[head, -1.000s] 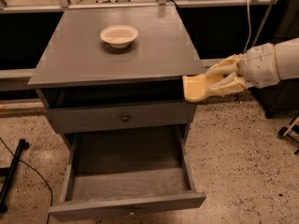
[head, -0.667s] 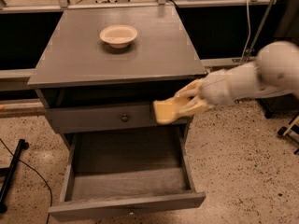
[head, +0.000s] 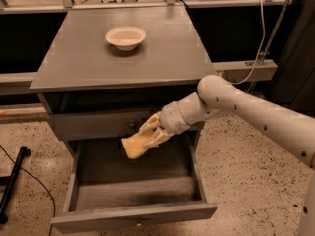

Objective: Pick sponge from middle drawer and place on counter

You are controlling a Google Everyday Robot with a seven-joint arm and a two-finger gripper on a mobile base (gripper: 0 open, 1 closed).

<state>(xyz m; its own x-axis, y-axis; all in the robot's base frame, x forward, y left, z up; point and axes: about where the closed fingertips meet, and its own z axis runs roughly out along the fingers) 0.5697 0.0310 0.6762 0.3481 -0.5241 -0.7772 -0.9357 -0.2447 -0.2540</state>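
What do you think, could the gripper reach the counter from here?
Probably yes: the gripper, shut on the sponge, hangs above the middle drawer, below the counter, whose top is mostly bare beside the bowl.

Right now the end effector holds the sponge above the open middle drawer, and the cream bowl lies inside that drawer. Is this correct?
Not entirely. The bowl stands on the counter, not inside the middle drawer; the camera view shows it. The rest is right: the end effector holds the sponge above that open drawer.
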